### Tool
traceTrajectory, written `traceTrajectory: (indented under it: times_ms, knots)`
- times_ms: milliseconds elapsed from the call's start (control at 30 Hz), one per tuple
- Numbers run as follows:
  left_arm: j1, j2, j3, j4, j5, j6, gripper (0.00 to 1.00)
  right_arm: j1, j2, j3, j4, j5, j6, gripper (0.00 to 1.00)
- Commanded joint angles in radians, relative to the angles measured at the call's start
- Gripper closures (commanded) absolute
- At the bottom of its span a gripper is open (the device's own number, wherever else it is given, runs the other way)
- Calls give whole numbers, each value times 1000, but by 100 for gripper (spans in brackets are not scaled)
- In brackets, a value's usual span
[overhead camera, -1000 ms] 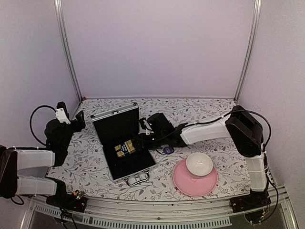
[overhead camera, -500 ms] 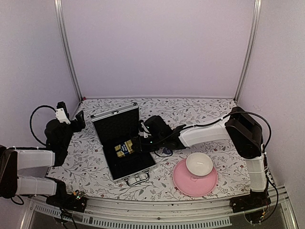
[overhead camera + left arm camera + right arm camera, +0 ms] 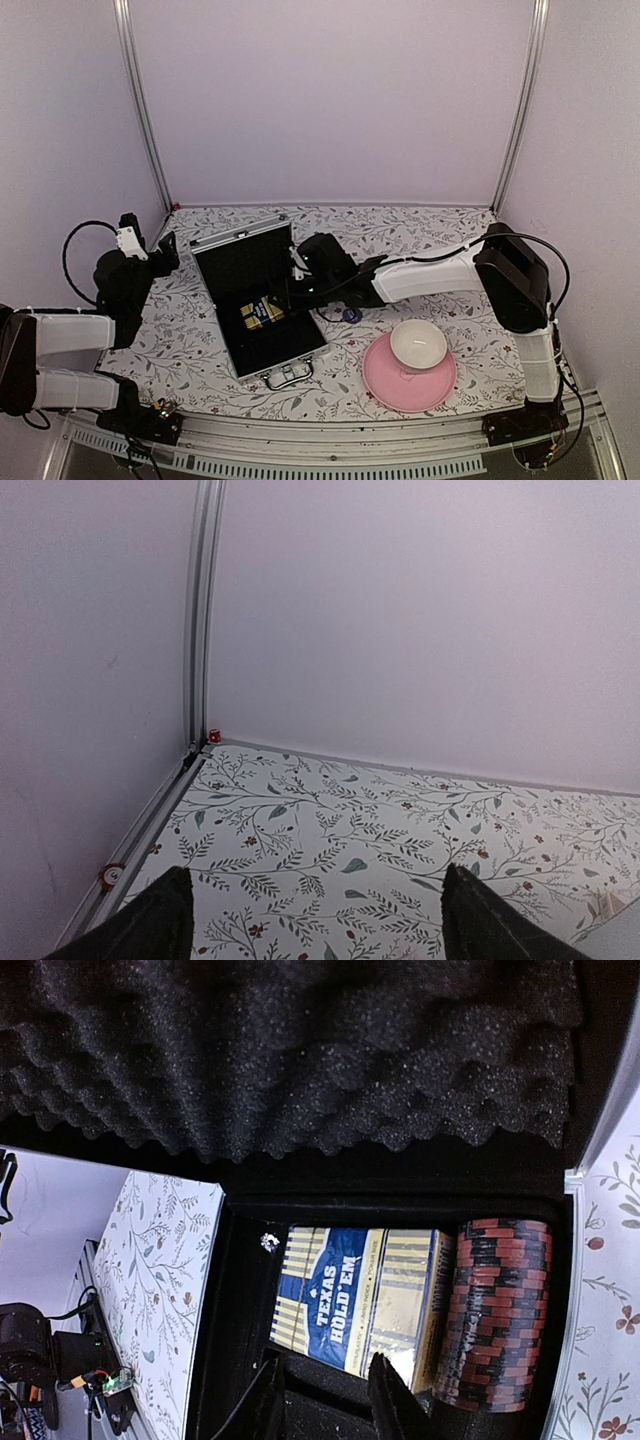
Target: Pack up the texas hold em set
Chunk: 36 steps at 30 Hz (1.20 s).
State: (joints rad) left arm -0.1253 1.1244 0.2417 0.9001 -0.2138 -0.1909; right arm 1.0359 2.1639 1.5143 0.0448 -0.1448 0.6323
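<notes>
The left arm (image 3: 70, 335) and right arm (image 3: 430, 275) are built alike, with smooth white shells over the long links and bulky matt black housings at the joints. The jaws of each are plain dark tapered blades. Just behind the left jaws sits a small white block (image 3: 126, 238), and a thin black cable (image 3: 66, 260) loops out from there, while another black cable (image 3: 455, 251) runs along the right arm's white shell, back from its jaws towards the black elbow.
</notes>
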Motion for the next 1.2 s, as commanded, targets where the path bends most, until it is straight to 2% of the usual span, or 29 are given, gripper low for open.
traceTrajectory:
  times_ms: [0, 1167]
  knots:
    - [5, 0, 13, 9, 7, 10, 15, 7, 33, 39, -17, 17, -10, 71]
    - [5, -3, 10, 12, 8, 10, 15, 6, 83, 72, -72, -7, 9, 71]
